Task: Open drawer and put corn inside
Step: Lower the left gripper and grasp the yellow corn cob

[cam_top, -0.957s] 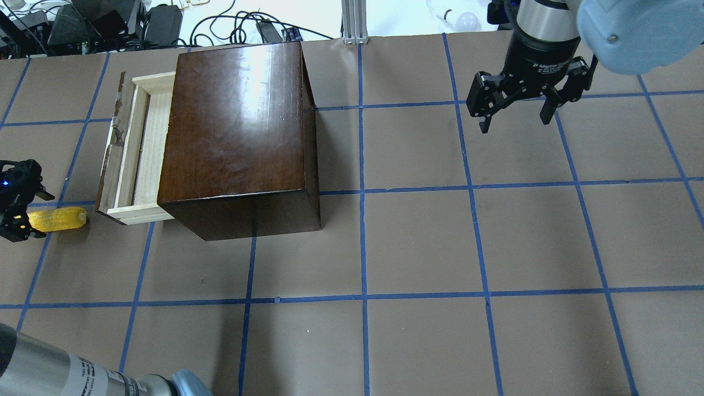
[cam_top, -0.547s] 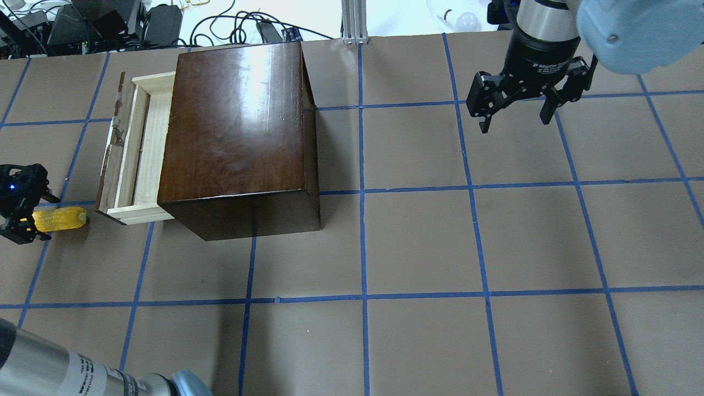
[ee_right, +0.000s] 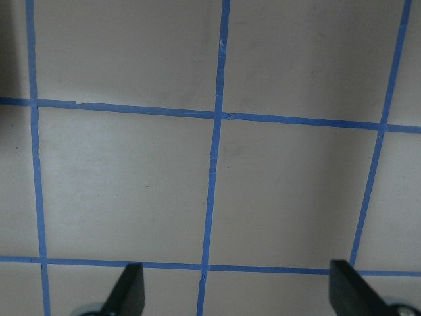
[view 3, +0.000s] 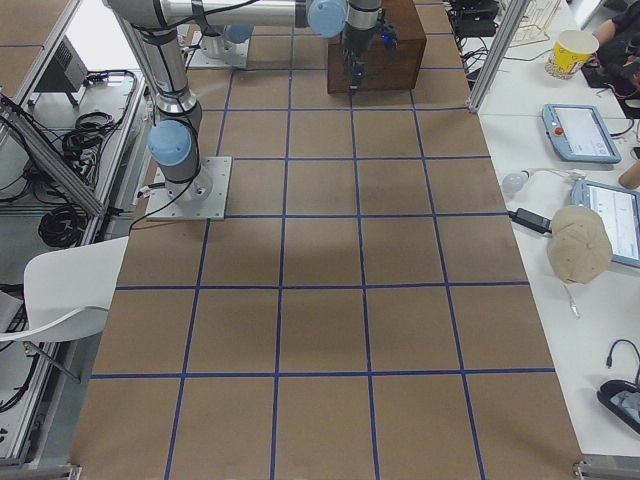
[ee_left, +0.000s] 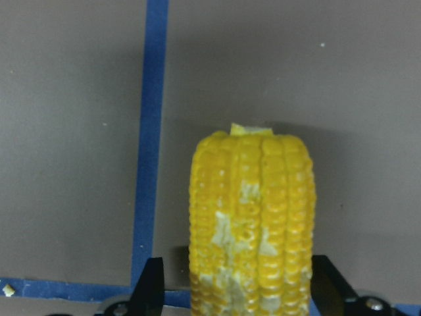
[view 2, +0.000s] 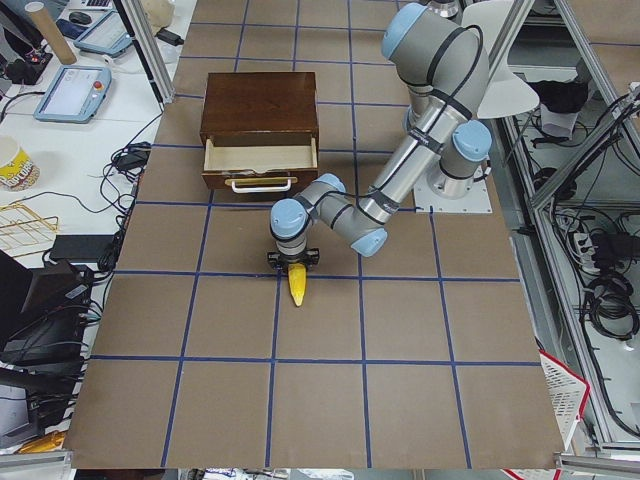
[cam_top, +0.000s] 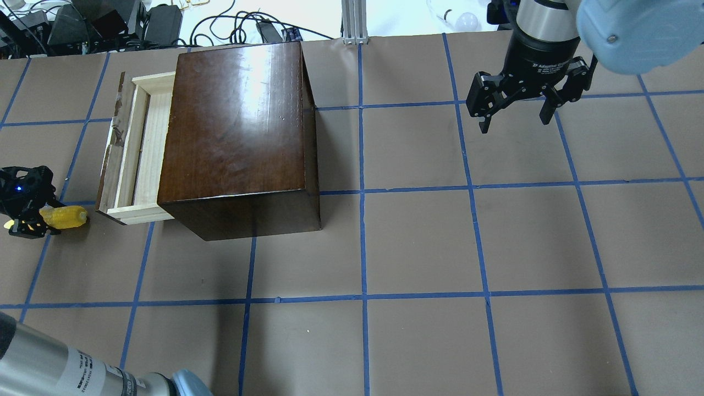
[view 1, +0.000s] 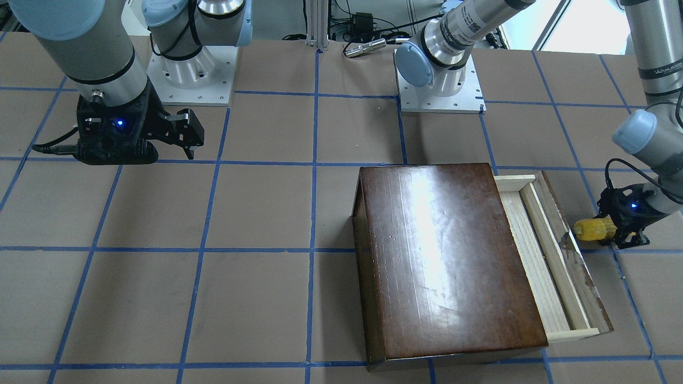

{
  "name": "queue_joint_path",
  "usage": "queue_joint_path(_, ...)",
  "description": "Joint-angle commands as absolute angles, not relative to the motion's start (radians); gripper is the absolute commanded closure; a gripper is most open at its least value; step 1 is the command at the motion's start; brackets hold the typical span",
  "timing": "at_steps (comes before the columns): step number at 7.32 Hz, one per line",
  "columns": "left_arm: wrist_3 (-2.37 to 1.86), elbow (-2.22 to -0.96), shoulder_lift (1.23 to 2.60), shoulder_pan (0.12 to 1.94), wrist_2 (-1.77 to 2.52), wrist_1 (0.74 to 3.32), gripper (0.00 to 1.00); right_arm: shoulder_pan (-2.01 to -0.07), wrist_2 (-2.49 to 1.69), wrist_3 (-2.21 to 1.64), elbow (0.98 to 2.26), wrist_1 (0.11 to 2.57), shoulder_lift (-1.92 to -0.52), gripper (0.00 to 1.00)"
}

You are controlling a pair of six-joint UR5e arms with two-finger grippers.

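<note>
The drawer stands pulled part way out of the dark brown box, in the upper left of the overhead view. Its pale wooden tray shows between the box and its worn dark front panel. In the front-facing view the drawer sticks out of the box toward the right edge of the frame. From the left end of the bench, a light handle shows on the drawer's front panel.

The corn lies on the brown paper at the far left edge of the overhead view, a little below the middle. It is near the lower corner of the drawer front and outside the drawer, with a narrow strip of bench between them. In the front-facing view the corn is at the right edge, just beside the drawer front.

The left arm reaches low over the bench, and its jaws straddle the corn, spread apart. In the left wrist view the corn fills the lower middle of the frame. One finger is against its right side, and a gap shows between the other finger and its left side.

The right arm hangs at the upper right of the overhead view, well away from the box. Its jaws are wide open and hold nothing, over bare paper crossed by blue tape lines.
</note>
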State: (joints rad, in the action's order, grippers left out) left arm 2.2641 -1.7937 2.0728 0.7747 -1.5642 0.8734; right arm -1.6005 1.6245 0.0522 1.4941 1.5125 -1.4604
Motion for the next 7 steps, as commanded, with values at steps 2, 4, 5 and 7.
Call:
queue_joint_path(2,2.240,-1.792,2.071,0.776,-1.560,0.870,0.97,-1.600,1.624,0.052,1.494,1.513,-1.460,0.00)
queue_joint_path(4,2.237,-1.792,2.040,0.782,-1.563,0.873,1.00,-1.600,1.624,0.052,1.494,1.513,-1.460,0.00)
queue_joint_path(5,2.237,-1.790,2.019,0.782,-1.568,0.877,1.00,-1.600,1.624,0.052,1.494,1.513,-1.460,0.00)
queue_joint_path(7,2.238,-1.786,1.944,0.785,-1.571,0.929,1.00,-1.600,1.624,0.052,1.494,1.513,-1.460,0.00)
